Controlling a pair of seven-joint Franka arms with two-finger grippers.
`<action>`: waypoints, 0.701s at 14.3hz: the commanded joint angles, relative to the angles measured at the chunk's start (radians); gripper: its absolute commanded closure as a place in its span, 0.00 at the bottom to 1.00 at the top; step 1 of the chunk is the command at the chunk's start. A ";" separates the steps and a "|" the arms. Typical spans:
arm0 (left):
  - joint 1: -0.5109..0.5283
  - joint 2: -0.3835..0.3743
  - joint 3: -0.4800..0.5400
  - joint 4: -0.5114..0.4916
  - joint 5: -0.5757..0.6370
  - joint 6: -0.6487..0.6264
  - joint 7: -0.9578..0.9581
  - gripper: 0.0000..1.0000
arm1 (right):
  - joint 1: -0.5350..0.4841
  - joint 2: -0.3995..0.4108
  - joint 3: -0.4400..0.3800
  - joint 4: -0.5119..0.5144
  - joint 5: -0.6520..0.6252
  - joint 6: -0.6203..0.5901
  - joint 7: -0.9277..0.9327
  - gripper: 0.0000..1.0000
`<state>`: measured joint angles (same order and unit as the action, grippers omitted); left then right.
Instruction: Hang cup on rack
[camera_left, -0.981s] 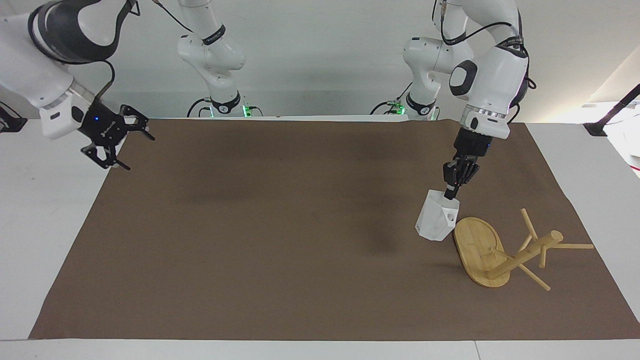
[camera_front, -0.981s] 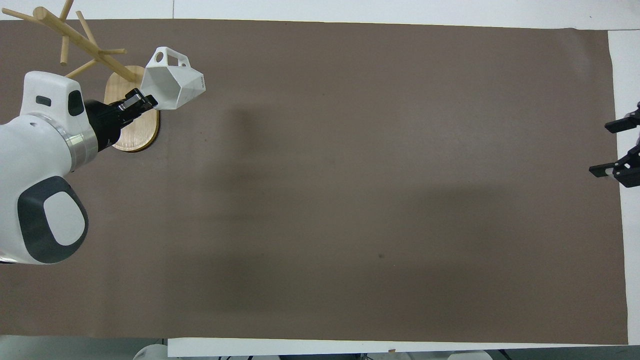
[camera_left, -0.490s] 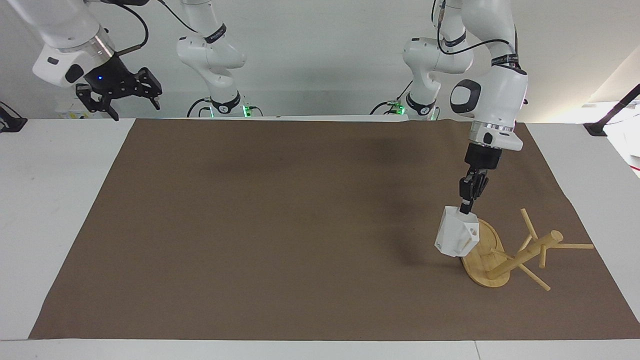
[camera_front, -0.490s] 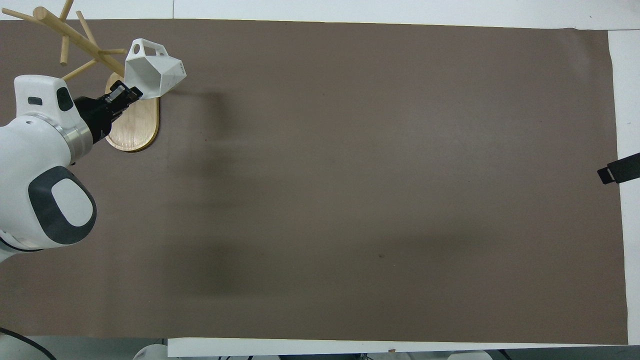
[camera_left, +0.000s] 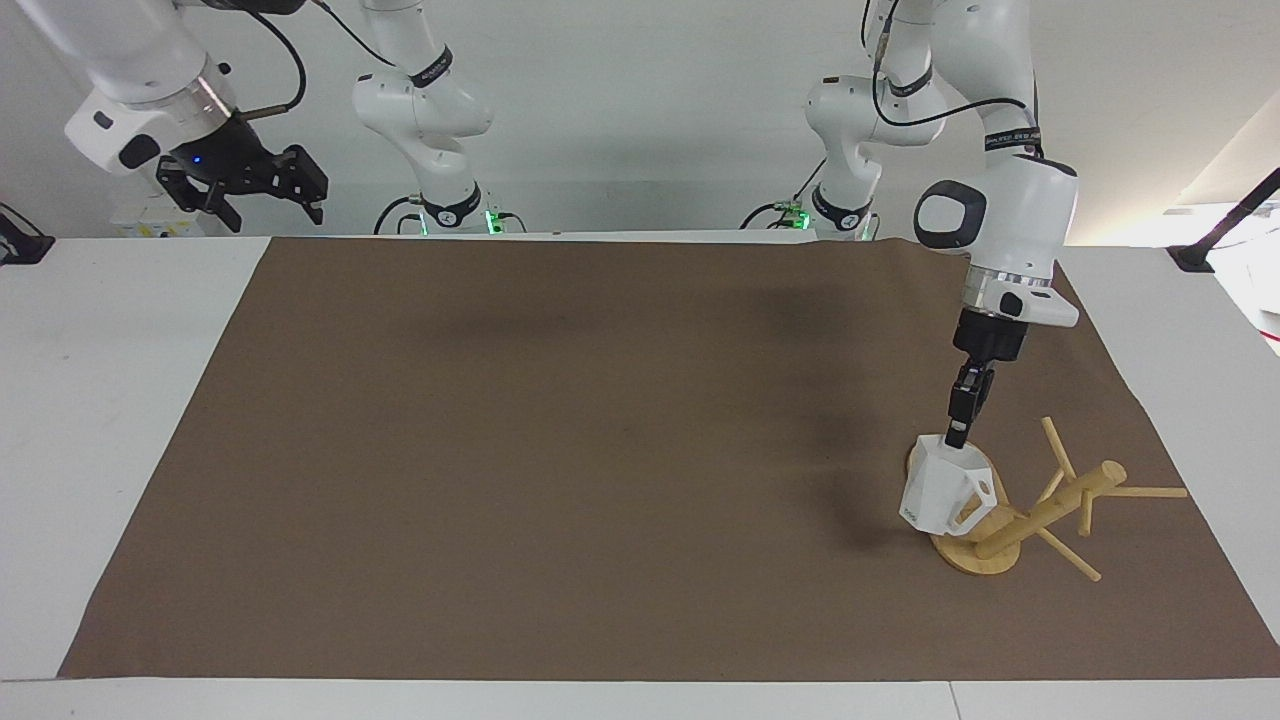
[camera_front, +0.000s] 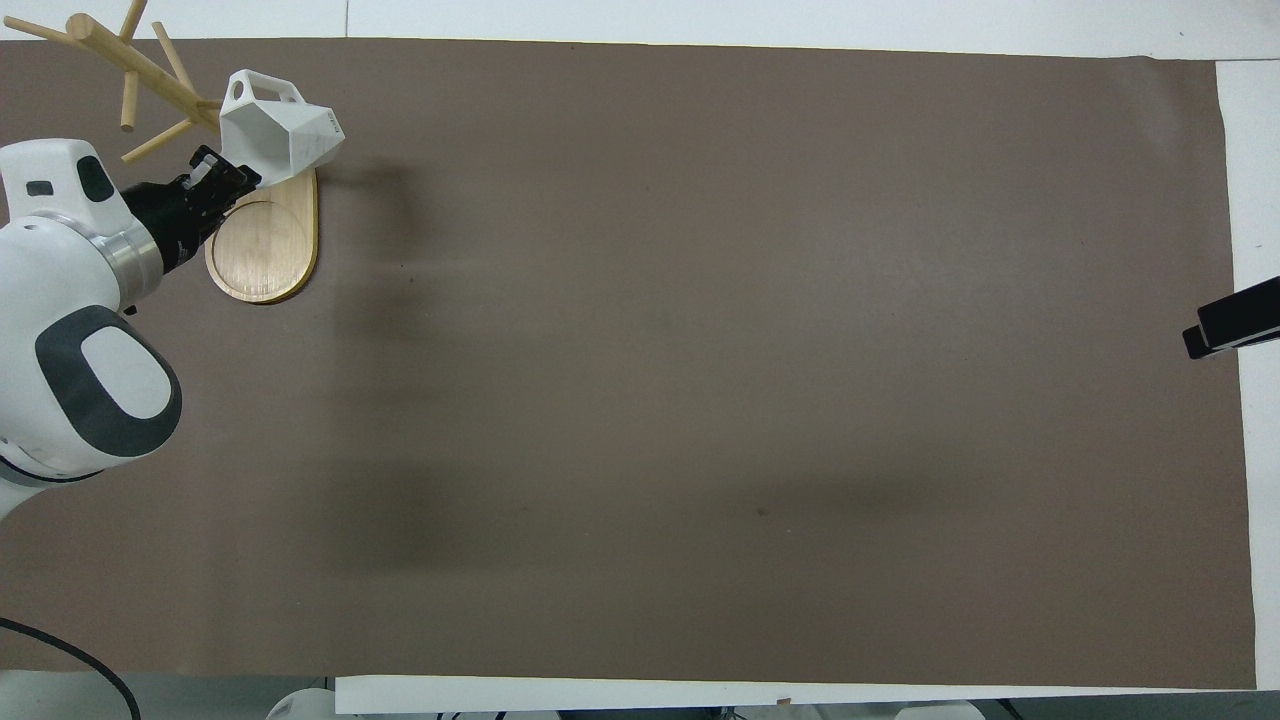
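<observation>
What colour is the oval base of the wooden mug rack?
Light bamboo tan oval base of the wooden mug rack, clearest in the overhead view.

The left gripper (camera_left: 957, 436) carries the cup (camera_left: 940, 492) over the rack (camera_left: 1010, 515). Below its fingers (camera_left: 960, 415) the way is blocked — cup, then the rack's base, with the post and pegs crowding just beside the cup's handle. Toward the right arm's end the table (camera_left: 560, 450) lies bare — open passage. The right gripper (camera_left: 245, 180) waits raised at that end.

We grip the white faceted cup (camera_front: 280, 140) in our left gripper (camera_front: 235, 178) over the bamboo mug tree (camera_front: 262, 245).
</observation>
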<state>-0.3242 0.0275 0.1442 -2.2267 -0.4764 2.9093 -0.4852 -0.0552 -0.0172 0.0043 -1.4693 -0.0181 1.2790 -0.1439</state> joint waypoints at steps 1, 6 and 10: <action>0.023 0.045 -0.011 0.033 -0.024 0.011 0.019 1.00 | 0.029 0.013 -0.032 0.021 -0.014 -0.021 0.015 0.00; 0.046 0.048 -0.003 0.033 -0.033 -0.001 0.043 0.71 | 0.034 0.008 -0.046 0.009 -0.009 -0.024 0.018 0.00; 0.050 0.013 0.003 0.012 -0.034 -0.085 0.139 0.00 | 0.032 0.008 -0.046 0.010 -0.008 -0.023 0.067 0.00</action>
<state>-0.2820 0.0630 0.1472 -2.2133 -0.4886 2.8881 -0.3901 -0.0290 -0.0142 -0.0366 -1.4692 -0.0190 1.2711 -0.1055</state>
